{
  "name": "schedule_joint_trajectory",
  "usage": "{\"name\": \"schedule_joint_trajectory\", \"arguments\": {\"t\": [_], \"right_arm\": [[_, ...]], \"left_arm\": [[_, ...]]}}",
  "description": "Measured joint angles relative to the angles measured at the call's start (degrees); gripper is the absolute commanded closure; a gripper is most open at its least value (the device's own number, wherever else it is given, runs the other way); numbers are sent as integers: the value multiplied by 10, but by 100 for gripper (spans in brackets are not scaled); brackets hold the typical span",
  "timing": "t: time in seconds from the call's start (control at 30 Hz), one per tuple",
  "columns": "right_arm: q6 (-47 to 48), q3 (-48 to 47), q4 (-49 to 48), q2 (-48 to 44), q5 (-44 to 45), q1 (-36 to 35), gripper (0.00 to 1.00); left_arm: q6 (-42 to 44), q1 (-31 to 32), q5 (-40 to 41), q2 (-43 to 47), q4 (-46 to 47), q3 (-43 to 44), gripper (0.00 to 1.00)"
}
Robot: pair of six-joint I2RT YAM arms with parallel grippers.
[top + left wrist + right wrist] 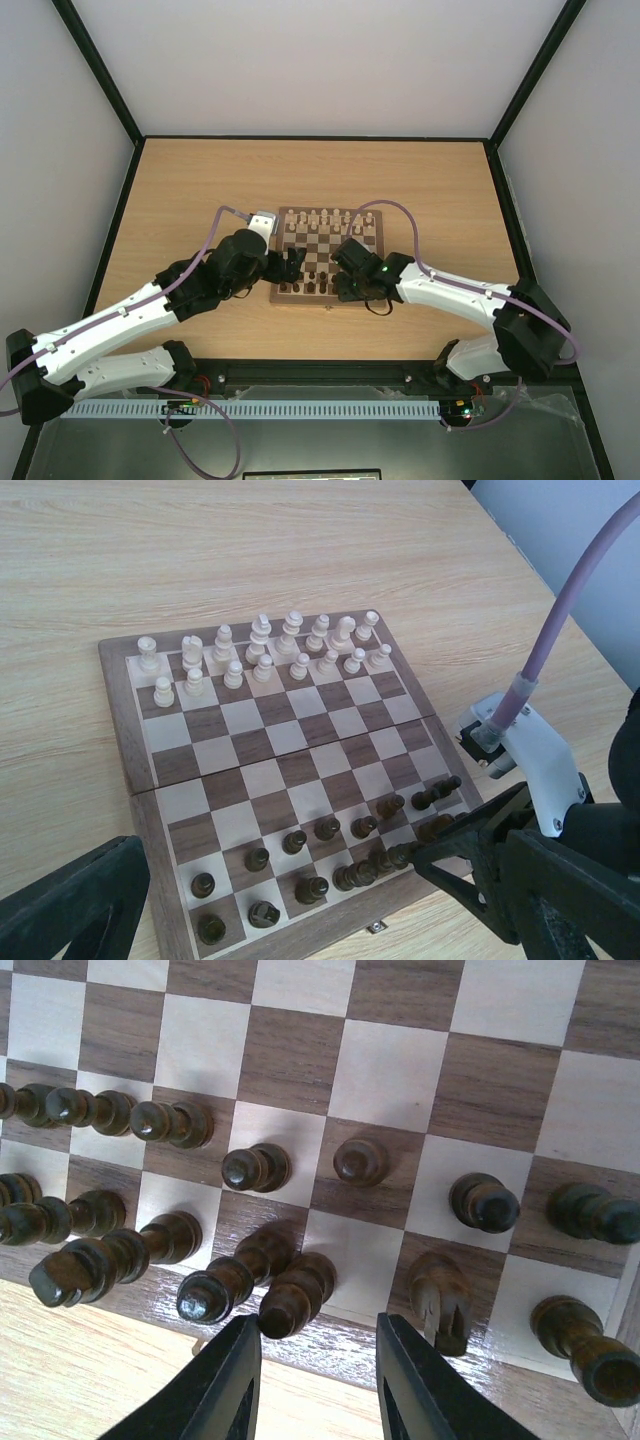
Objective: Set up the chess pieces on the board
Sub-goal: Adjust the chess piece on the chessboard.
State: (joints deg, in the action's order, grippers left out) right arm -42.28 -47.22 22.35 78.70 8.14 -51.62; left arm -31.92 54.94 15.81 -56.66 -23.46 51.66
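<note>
The board (325, 302) lies mid-table, with dark brown chess pieces (310, 288) on its two near rows. My right gripper (318, 1335) hangs open over the near border (340, 1352). Its left finger stands beside the head of a tall dark piece (295, 1300), and nothing is between the fingers. That piece crowds against another dark piece (230, 1282); the light square to their right is bare. A dark knight (440, 1295) stands beyond the right finger. My left gripper (270, 905) is wide open above the board's near left part (115, 730), over several dark pieces (312, 888).
Pale cream pieces (265, 650) fill the board's two far rows (325, 220). The right arm's white wrist with its purple cable (520, 730) reaches over the board's near right corner, close to my left gripper. Bare wooden table (200, 180) surrounds the board.
</note>
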Motion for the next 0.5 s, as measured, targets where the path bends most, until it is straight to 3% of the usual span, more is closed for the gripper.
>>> {"name": "schedule_joint_trajectory", "arguments": {"t": [0.5], "right_arm": [[9, -4, -15, 26, -2, 7, 79]], "left_arm": [[0, -3, -8, 0, 0, 0, 1]]}}
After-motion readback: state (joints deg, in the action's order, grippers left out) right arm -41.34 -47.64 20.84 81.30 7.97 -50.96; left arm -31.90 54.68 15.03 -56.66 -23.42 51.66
